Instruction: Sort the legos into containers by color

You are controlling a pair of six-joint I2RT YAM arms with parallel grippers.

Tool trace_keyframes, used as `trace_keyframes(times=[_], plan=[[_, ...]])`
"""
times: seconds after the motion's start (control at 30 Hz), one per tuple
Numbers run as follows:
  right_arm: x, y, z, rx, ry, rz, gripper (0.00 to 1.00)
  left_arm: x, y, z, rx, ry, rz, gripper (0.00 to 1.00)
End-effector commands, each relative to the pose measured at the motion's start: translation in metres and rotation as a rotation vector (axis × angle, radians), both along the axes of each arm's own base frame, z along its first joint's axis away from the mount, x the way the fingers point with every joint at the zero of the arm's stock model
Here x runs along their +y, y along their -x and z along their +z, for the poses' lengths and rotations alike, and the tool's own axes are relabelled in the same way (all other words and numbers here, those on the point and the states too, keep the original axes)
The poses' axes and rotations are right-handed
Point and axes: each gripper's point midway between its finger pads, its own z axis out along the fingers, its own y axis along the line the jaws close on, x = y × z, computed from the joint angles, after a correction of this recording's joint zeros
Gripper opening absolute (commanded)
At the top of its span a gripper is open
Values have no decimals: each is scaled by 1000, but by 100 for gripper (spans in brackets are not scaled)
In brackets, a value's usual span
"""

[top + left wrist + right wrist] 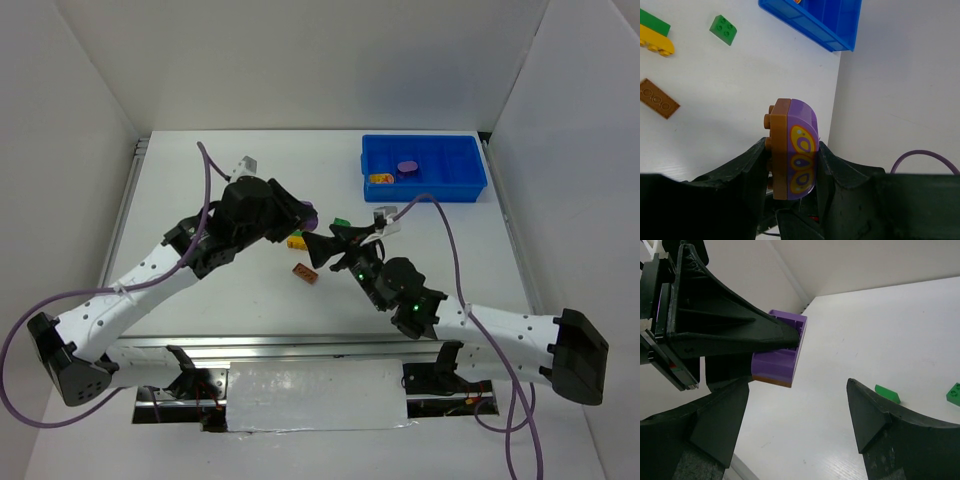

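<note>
Your left jaws are clamped tight on a purple-and-brown brick point(795, 145) near mid-counter point(250, 300). Your right jaws stand wide and empty at its 4 o'clock. The blue tray point(440, 190) sits at 1 o'clock, with a round purple piece point(407, 167) and a yellow piece point(381, 179) inside at its 9 o'clock end. A brown brick point(306, 273), a yellow brick point(297, 241) and a green brick point(340, 221) lie loose.

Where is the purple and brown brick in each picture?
Top view: the purple-and-brown brick peeks out at the tip of the left hand, mid-table.
Left wrist view: brick dead centre, pinched in that hand.
Right wrist view: brick left of centre, under that hand's dark tip.
Shared landmark: the black left hand gripping it, seen in all three.
</note>
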Motion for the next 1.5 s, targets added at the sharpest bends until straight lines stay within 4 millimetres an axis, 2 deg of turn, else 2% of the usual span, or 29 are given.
trace_keyframes(times=[0.0,0.27,0.4,0.5,0.57,0.63,0.67,0.7,0.77,0.8,0.9,0.93,1.0,1.03,1.07,1.1,1.13,1.17,1.37,1.43,1.47], plan=[[7,-5,29,-65,-35,-8,86,-9,-2,20,-36,49,-30,0],[15,-21,44,-92,-68,-17,81,-13,3,16,-33,56,-53,0],[17,-25,52,-114,-77,-33,67,-12,3,16,-27,48,-57,0],[18,-28,54,-119,-78,-47,64,-14,5,13,-24,54,-68,0],[22,-30,57,-118,-75,-45,58,-16,5,12,-22,60,-72,0],[25,-32,51,-105,-58,-44,39,-15,5,12,-23,57,-68,0],[25,-33,50,-101,-67,-47,20,-15,5,12,-23,55,-70,0],[24,-33,49,-98,-70,-50,16,-15,5,13,-27,52,-71,0],[21,-34,46,-85,-71,-62,0,-15,5,13,-25,48,-74,0],[19,-32,48,-88,-75,-63,0,-14,6,14,-30,47,-76,0],[13,-27,50,-98,-93,-54,0,-13,6,12,-33,42,-79,10],[11,-25,46,-96,-90,-47,0,-13,6,11,-34,41,-80,19],[9,-18,50,-113,-110,-24,0,-13,7,11,-41,43,-83,35],[8,-17,47,-112,-106,-19,0,-13,6,11,-42,42,-82,56],[8,-15,46,-115,-106,-6,0,-12,7,11,-43,44,-80,67],[8,-13,46,-117,-104,2,0,-12,7,11,-45,43,-79,88],[7,-12,44,-115,-100,5,0,-11,6,12,-49,41,-76,96],[7,-11,43,-116,-96,12,0,-10,6,13,-55,34,-79,100],[3,-2,34,-99,-99,49,0,-4,5,32,-141,-19,-95,100],[1,1,28,-65,-121,77,0,-3,3,45,-211,-9,-103,99],[-4,1,32,-48,-160,87,0,-1,4,58,-288,3,-119,99]])
